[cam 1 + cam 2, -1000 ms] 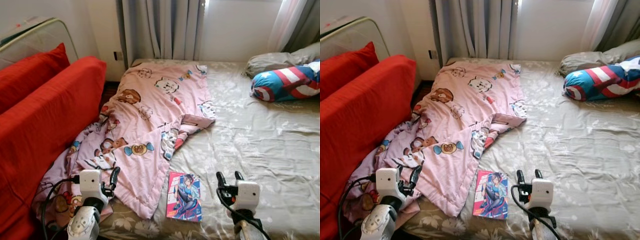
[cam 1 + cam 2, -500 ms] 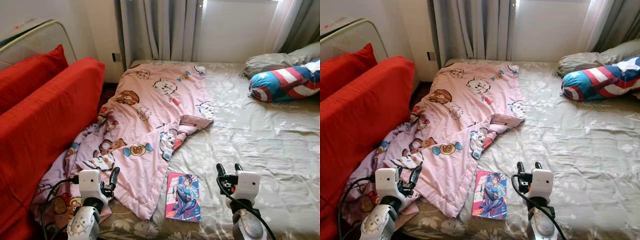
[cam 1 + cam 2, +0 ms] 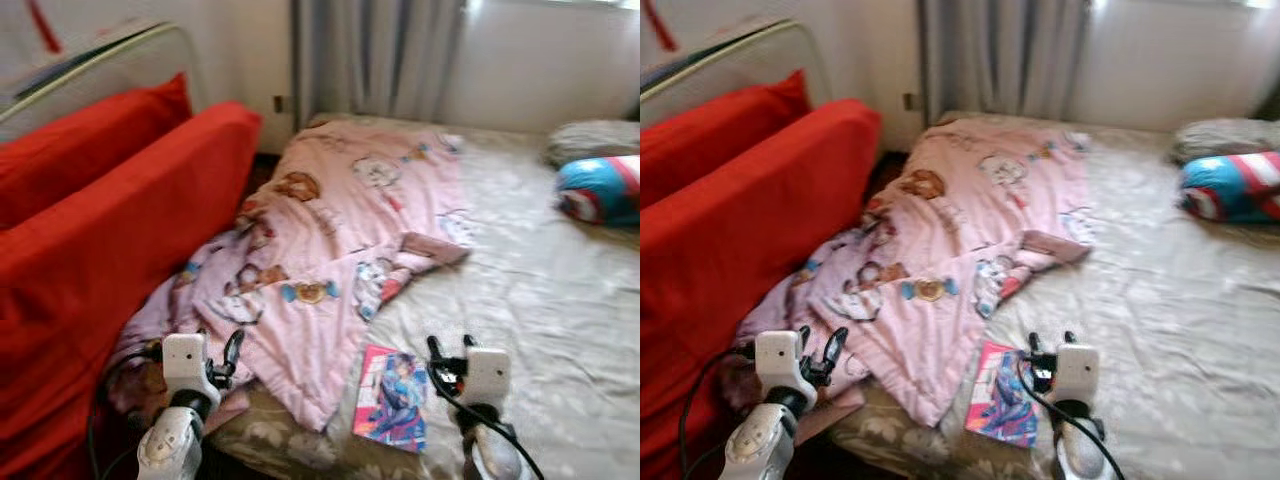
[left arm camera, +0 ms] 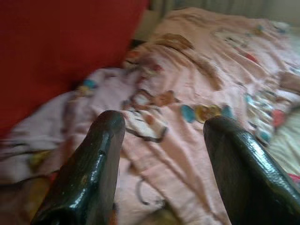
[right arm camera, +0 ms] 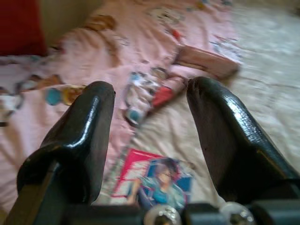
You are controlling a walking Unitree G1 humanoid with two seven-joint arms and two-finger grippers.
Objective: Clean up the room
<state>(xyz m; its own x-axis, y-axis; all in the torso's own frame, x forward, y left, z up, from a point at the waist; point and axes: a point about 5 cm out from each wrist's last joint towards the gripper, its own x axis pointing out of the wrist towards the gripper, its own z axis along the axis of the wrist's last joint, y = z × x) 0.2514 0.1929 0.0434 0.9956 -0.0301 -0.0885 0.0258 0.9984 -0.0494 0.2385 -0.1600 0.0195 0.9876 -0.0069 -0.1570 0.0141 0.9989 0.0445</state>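
Pink cartoon-print blanket (image 3: 340, 230) rumpled across bed's left side; comic book (image 3: 392, 397) flat beside its edge.

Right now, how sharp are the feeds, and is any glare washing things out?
Both eye views are motion-blurred: the magazine cover and the pink blanket prints are smeared. Window light bleaches the top right corner in both. Both wrist views are soft too, though the left gripper and right gripper read as open.
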